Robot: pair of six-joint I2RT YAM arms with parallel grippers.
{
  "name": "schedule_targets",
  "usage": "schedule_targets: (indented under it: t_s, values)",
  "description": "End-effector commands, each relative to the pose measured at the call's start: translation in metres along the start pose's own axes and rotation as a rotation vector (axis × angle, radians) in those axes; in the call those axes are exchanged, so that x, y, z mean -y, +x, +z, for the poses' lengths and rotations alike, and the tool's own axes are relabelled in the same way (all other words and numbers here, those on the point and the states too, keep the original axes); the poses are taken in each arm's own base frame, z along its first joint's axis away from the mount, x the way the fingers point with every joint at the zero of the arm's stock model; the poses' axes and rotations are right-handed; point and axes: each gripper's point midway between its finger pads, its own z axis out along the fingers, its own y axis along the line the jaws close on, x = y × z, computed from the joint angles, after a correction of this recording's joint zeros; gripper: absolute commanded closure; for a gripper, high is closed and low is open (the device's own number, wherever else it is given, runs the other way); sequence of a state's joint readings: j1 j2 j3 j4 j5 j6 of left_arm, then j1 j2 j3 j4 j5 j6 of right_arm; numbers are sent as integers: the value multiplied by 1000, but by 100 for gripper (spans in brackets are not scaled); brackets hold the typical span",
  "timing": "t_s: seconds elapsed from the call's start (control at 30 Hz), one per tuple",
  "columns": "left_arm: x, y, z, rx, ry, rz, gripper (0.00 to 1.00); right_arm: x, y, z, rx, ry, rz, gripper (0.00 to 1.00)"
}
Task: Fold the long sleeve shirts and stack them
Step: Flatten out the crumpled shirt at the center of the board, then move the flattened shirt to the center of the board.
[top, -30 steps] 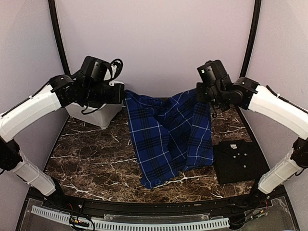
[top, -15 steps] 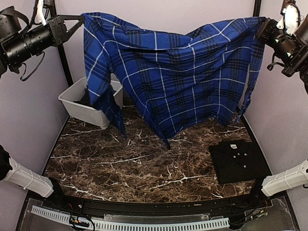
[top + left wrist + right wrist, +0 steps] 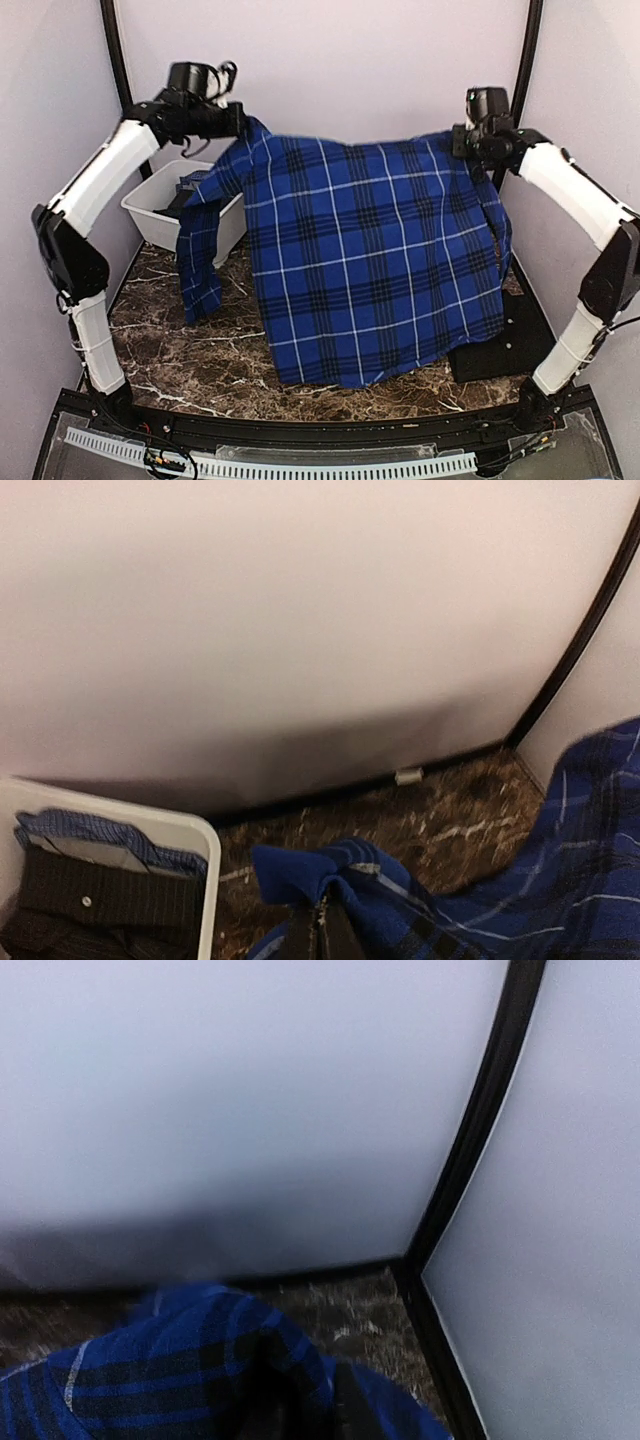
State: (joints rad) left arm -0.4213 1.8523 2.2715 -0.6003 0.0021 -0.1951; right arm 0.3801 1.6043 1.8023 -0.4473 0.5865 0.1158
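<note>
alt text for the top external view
A blue plaid shirt hangs spread between the left gripper and right gripper, its lower edge draped over the marble table and part of a black shirt. A white tub sits back left.

Plaid shirt (image 3: 370, 260) partly covers the black shirt (image 3: 495, 360), much of it showing. Right gripper (image 3: 463, 143) is in plain view, holding a top corner of the cloth. Left gripper (image 3: 322, 935) is in full view at the upper left.

- The left gripper (image 3: 240, 122) and right gripper (image 3: 462, 140) hold the plaid shirt (image 3: 370, 260) by its top corners, spread above the worktop (image 3: 190, 350).
- The black shirt (image 3: 510, 345) lies by the right edge.
</note>
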Motion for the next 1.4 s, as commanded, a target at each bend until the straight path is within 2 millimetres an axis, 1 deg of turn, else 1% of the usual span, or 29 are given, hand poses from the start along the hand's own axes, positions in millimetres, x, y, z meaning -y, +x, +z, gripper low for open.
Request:
schedule_targets:
  t_s: [0.0,0.03,0.07,0.1,0.13,0.17,0.2,0.23,0.27,0.3,0.33,0.37,0.4,0.43,0.47,0.5,0.53,0.7,0.77,0.8,0.9,0.93,0.97,1.0,1.03,1.07,1.1,1.23,1.37]
  values:
    - [-19,156,90,-381,-23,-96,74,0,153,57,-383,-58,50,53]
    - [-25,171,97,-404,-45,-103,59,0,178,61,-441,-51,49,41]
    - [-28,187,103,-434,-57,-119,50,0,197,60,-488,-49,49,34]
    - [-28,190,105,-435,-56,-128,34,-2,210,57,-514,-58,54,30]
    - [-24,198,105,-454,-42,-144,28,-5,222,52,-527,-72,59,26]
    - [-21,197,103,-452,-33,-146,24,-8,231,47,-535,-90,65,23]
    - [-15,203,101,-465,-23,-140,22,-12,238,42,-537,-111,73,21]
    - [-9,200,97,-457,-11,-135,21,-16,246,35,-549,-123,76,20]
    - [1,209,96,-473,11,-127,20,-20,254,29,-562,-133,73,20]
    - [8,207,91,-469,24,-125,20,-23,266,23,-585,-136,62,20]
    - [19,220,88,-494,43,-124,20,-28,276,16,-606,-143,50,20]
    - [26,221,84,-494,59,-127,20,-34,283,10,-618,-157,43,20]
    - [39,236,81,-518,88,-131,20,-40,292,4,-633,-170,40,20]
    - [48,237,75,-518,108,-134,21,-45,299,-2,-648,-182,42,20]
    - [62,256,72,-549,140,-140,21,-51,305,-8,-656,-199,44,20]
    - [76,262,66,-559,170,-139,22,-58,310,-15,-665,-222,42,20]
    - [84,279,63,-593,197,-160,23,-65,315,-20,-672,-240,39,20]
    - [141,339,40,-710,333,-203,25,-88,343,-39,-731,-294,12,21]
    - [150,370,28,-772,357,-210,26,-92,352,-43,-749,-299,7,21]
    - [152,377,26,-778,365,-211,26,-94,356,-45,-759,-305,9,21]
    - [146,420,9,-871,351,-236,26,-100,373,-52,-794,-321,16,21]
    - [144,424,7,-877,351,-241,27,-103,378,-55,-806,-328,17,21]
    - [138,439,0,-909,336,-245,27,-104,385,-58,-822,-333,16,21]
    - [135,445,-4,-924,328,-244,27,-107,391,-61,-836,-338,19,21]
    - [127,459,-11,-956,305,-241,27,-109,397,-65,-849,-345,16,21]
    - [124,462,-15,-965,298,-239,27,-112,403,-68,-860,-352,14,21]
    - [117,475,-23,-998,276,-235,27,-114,408,-72,-874,-357,9,21]
    - [97,503,-47,-1075,223,-220,27,-118,428,-89,-925,-373,-2,20]
    - [77,516,-72,-1125,162,-186,28,-117,442,-113,-976,-390,11,20]
